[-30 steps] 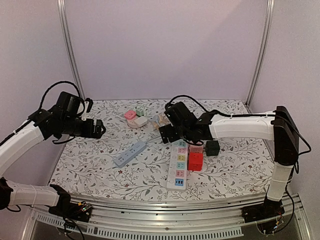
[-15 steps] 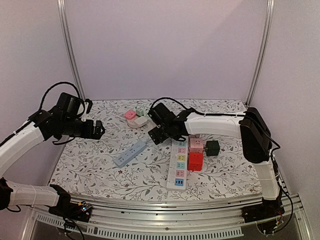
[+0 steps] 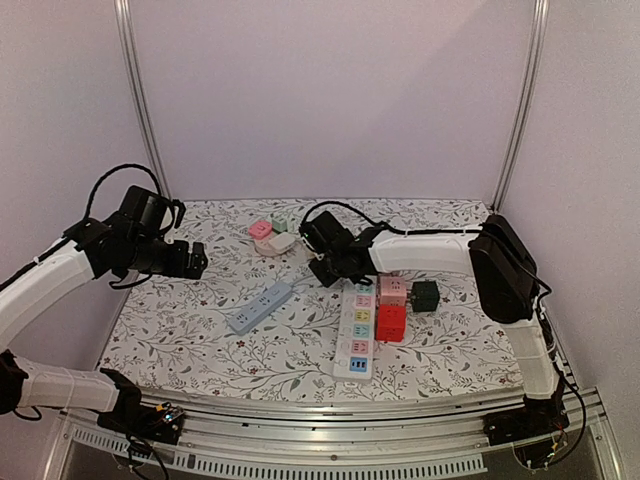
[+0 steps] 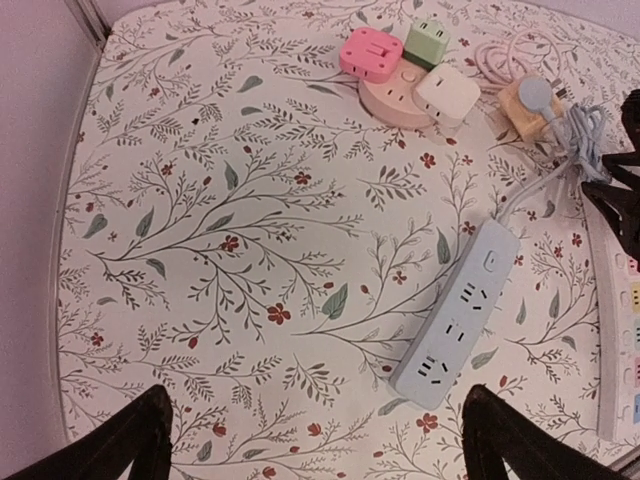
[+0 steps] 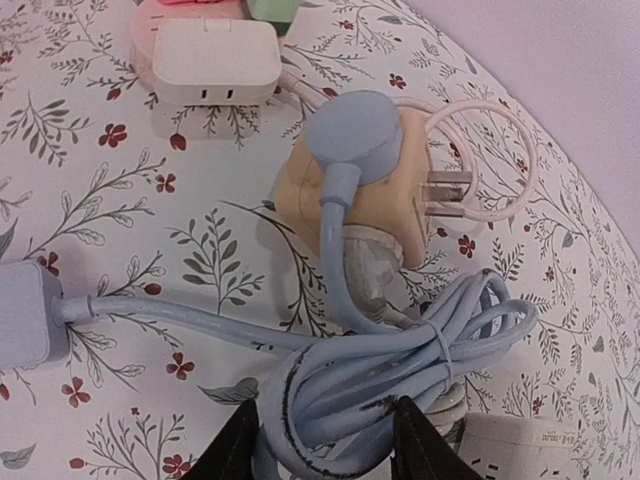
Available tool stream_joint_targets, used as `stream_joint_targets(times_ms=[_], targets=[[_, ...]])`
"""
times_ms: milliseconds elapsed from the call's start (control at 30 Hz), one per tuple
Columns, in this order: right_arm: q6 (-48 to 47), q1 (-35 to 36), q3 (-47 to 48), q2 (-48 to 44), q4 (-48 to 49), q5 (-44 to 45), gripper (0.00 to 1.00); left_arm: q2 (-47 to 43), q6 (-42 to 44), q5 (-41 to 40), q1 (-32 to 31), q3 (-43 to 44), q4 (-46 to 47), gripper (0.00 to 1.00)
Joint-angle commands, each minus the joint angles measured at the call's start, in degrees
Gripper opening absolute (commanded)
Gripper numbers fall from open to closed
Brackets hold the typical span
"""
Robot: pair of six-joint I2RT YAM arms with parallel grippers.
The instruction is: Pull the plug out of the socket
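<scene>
— Since a second ago, your right arm has swung in over the surface [image 4: 200, 250], and your right claw [image 5: 325, 445] has narrowed from wide.

— Holding anything?

— Its fingers sit either side of the coiled cord [image 5: 400, 370]. Whether it is gripped, you cannot tell. Your left claw [image 4: 320, 450] hangs wide, well apart, to the left of the power strip [image 4: 455, 315].

— And the plug?

— Just beyond the coil, straight ahead: a round pale-blue plug [image 5: 352, 128] seated on the top face of the beige socket cube [image 5: 300, 195], its cord running back toward your claw. I'd judge the pull goes straight off that face. Your right arm is far nearer.
</scene>
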Motion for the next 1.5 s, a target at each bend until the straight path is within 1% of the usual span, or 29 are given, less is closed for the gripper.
stream_joint_targets(times_ms=[0,33,100,133,167,433,833,1033,1067,1100,1200,1233,1300,1467], targets=[[-2.1,0.0,-2.5,-0.1,2.9,-10.2,0.28,0.2,0.8,-1.2,0.3,-0.2,-0.4,0.99],[-2.5,0.3,-3.0,-0.5,3.2,-12.0,0.20,0.1,0.9,-0.8,0.4,-0.3,-0.3,0.99],[-3.1,1.4,-4.7,-1.9,4.5,-13.2,0.10,0.0,1.0,-0.7,0.3,-0.5,0.0,0.99],[-3.3,2.0,-5.7,-2.5,5.1,-13.1,0.03,-0.1,1.1,-0.7,0.3,-0.5,0.0,0.99],[-3.4,2.4,-6.4,-3.4,5.5,-13.0,0.00,-0.1,1.0,-0.9,0.3,-0.6,0.1,0.99],[0.6,4.7,-15.4,-9.1,8.4,-16.4,0.00,2.0,1.0,-2.0,0.2,-0.6,-0.1,0.99],[8.2,11.7,-31.8,-22.8,10.5,-18.4,0.00,4.7,0.9,-3.1,0.3,-0.2,-0.9,0.99],[11.0,13.5,-35.5,-26.0,10.5,-18.7,0.00,5.5,0.5,-1.6,0.2,-0.2,-0.9,0.99],[11.4,13.6,-35.6,-26.4,10.4,-18.6,0.03,5.6,0.5,-1.4,0.2,-0.2,-0.9,0.99],[11.8,13.6,-35.5,-26.6,10.4,-18.4,0.10,5.7,0.4,-1.1,0.2,-0.2,-0.9,0.99],[12.5,13.6,-34.8,-28.4,10.2,-16.3,0.51,5.2,0.4,-0.6,0.0,-0.2,-0.7,0.99],[12.7,13.6,-34.3,-29.1,9.8,-15.3,0.60,4.8,0.2,-0.7,0.1,0.0,-0.7,0.99],[12.6,13.6,-32.6,-30.1,8.5,-13.7,0.71,3.2,0.0,-0.7,0.0,0.0,0.0,0.99],[13.2,13.6,-27.0,-29.9,2.9,-6.6,0.83,-1.9,0.6,1.6,0.1,-0.7,5.8,0.99]])
